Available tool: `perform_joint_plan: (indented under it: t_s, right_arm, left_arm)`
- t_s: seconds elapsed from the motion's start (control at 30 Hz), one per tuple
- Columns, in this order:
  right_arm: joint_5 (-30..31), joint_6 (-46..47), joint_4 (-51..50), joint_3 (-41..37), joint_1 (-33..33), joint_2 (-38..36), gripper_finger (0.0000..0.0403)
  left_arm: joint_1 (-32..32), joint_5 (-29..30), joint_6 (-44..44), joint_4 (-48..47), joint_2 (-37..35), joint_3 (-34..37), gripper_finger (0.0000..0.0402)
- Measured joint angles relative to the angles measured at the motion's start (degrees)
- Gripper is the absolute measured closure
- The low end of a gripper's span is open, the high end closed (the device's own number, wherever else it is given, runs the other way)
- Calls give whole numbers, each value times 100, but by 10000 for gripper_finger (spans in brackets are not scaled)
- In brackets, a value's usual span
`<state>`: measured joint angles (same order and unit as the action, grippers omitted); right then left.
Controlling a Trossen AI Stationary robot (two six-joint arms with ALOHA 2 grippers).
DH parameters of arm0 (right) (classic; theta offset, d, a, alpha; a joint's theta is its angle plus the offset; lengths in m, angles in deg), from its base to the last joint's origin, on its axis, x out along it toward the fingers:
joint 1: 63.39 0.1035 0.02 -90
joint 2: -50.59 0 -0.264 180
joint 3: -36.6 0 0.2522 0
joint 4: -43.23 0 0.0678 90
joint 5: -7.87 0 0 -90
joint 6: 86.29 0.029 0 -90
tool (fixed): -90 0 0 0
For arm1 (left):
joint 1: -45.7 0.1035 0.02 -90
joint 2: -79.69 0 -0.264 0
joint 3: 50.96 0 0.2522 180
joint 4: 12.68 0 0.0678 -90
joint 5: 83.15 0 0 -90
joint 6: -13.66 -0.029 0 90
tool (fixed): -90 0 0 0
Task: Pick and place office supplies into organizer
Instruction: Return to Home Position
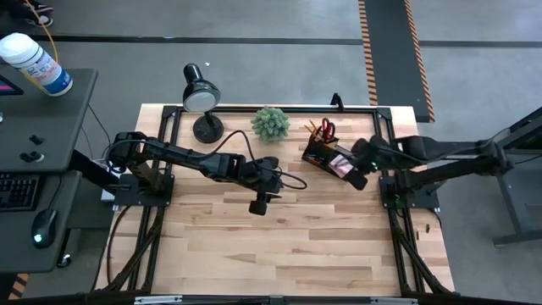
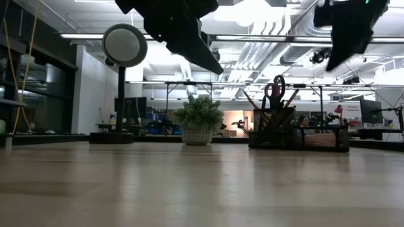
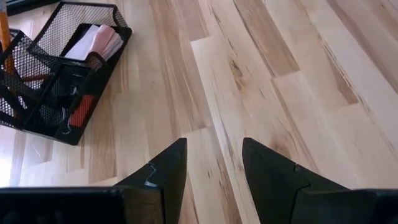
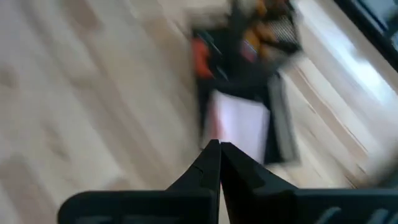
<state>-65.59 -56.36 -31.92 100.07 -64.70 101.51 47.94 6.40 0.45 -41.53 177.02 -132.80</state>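
The black mesh organizer (image 1: pixel 326 158) stands on the table at the far right. Red-handled scissors (image 1: pixel 325 129) and pencils stick up from its tall cup (image 2: pixel 273 120). A pink sticky-note pad (image 3: pixel 99 41) lies in its low tray, also seen as the pad (image 4: pixel 236 124) in the right wrist view. My left gripper (image 3: pixel 214 163) is open, raised over bare wood near the table's middle (image 1: pixel 259 206). My right gripper (image 4: pixel 219 155) is shut, empty, and raised just right of the organizer (image 1: pixel 360 180).
A black desk lamp (image 1: pixel 201 100) and a green fuzzy plant in a pot (image 1: pixel 271 123) stand along the far edge, left of the organizer. The near half of the table (image 1: pixel 279 254) is bare wood. A desk with a keyboard and bottle (image 1: pixel 38 63) stands off the table's left.
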Motion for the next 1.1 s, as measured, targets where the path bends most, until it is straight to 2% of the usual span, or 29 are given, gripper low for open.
perform_joint_plan:
  t_s: [0.1, 0.27, 0.4, 0.73, 0.93, 1.1]
  right_arm:
    - [308, 113, 577, -85, 591, -203, 403]
    - [616, 73, 1684, -933, 1249, -610, 403]
    - [643, -24, 2213, -1512, 1220, -1120, 403]
    - [-156, -815, 4089, -2714, 998, -2744, 403]
    - [-54, -1243, 4970, -3493, 1104, -3495, 403]
    - [-275, -1586, 5561, -3928, 1106, -3978, 403]
  left_arm:
    - [0, 1, 0, 12, 3, 24, 259]
    - [0, 0, 0, 138, 5, 167, 259]
    - [0, 0, 0, 197, 5, 188, 259]
    - [0, 0, 63, 324, 5, 188, 259]
    - [0, 0, 63, 328, 5, 188, 259]
    - [0, 0, 61, 330, 5, 188, 259]
